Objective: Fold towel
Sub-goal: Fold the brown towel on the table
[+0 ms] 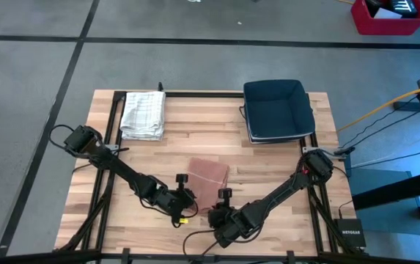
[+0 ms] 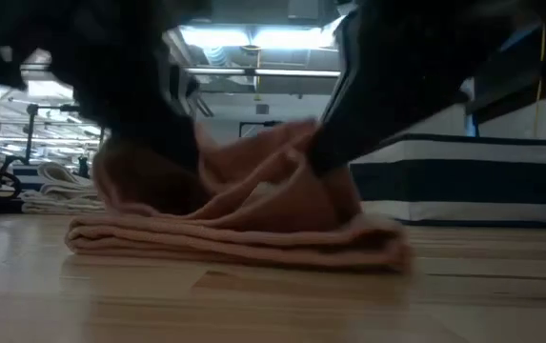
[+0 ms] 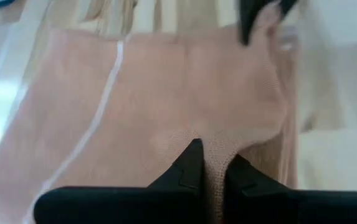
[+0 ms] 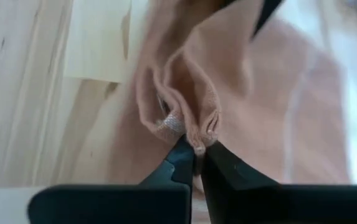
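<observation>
Near the surface's front edge: pink towel [image 1: 209, 174] | left gripper [image 3: 211, 177] and right gripper [image 4: 196, 157] both pinching its near hem | step: grasp made | next: you lower the hem together, draw the towel toward the front edge.

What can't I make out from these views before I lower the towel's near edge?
- High view: the pink towel's near edge and both grip points, covered by the left gripper and right gripper.
- Low view: the pinched cloth, behind the dark, out-of-focus arms up close.
- Both wrist views: how many layers each pair of shut jaws holds; the cloth bunches there.
- High view: what the dark bin holds, its inside too dark to tell.
</observation>
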`<state>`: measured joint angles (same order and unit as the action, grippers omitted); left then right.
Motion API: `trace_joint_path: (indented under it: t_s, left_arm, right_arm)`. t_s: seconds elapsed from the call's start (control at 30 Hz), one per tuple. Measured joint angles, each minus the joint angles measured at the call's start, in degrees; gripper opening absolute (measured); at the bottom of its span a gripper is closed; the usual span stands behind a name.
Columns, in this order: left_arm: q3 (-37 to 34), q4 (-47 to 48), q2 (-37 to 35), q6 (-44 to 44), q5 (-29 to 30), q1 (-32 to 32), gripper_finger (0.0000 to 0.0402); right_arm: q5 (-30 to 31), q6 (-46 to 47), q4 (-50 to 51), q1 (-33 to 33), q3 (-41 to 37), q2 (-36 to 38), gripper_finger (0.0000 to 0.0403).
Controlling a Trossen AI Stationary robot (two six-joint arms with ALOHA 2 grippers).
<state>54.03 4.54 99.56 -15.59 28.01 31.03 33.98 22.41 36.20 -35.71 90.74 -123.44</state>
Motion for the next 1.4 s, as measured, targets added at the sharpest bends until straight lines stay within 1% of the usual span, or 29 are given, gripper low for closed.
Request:
trace_joint_path:
  t_s: [0.07,0.17,0.33,0.53,0.8,1.0,1.13,1.4]
  left_arm:
    - [1.1,0.7,-0.4,0.0,-0.3,0.4,0.0012]
    - [2.0,1.1,-0.4,0.1,-0.5,1.0,0.0012]
    - [2.3,1.0,-0.4,0.6,-0.5,1.8,0.0012]
    - [2.3,0.1,-0.6,-3.4,-0.6,2.0,0.0012]
    - [2.3,-6.4,-0.7,-5.3,-0.6,1.9,0.0012]
    - [2.3,-7.3,-0.7,-5.4,-0.6,1.9,0.0012]
    - [2.3,-8.2,-0.5,-7.6,-0.6,1.9,0.0012]
    - [2.3,-14.1,-0.4,-8.7,-0.6,1.9,0.0012]
  right_arm:
    - [1.0,0.5,1.1,-0.4,0.0,1.2,0.0021]
    - [2.4,1.2,3.4,-1.1,0.0,2.5,0.0019]
    - [0.9,1.9,8.1,-2.4,0.1,2.8,0.001]
    - [2.0,2.7,11.6,-4.5,0.1,2.8,0.0018]
    - [2.5,2.8,12.6,-4.5,0.1,3.0,0.0015]
    - [2.5,2.8,17.3,-4.9,0.1,3.8,0.0014]
    - [2.4,3.0,19.4,-5.2,0.2,3.9,0.0017]
    - [0.9,3.3,19.4,-5.7,0.2,3.9,0.0019]
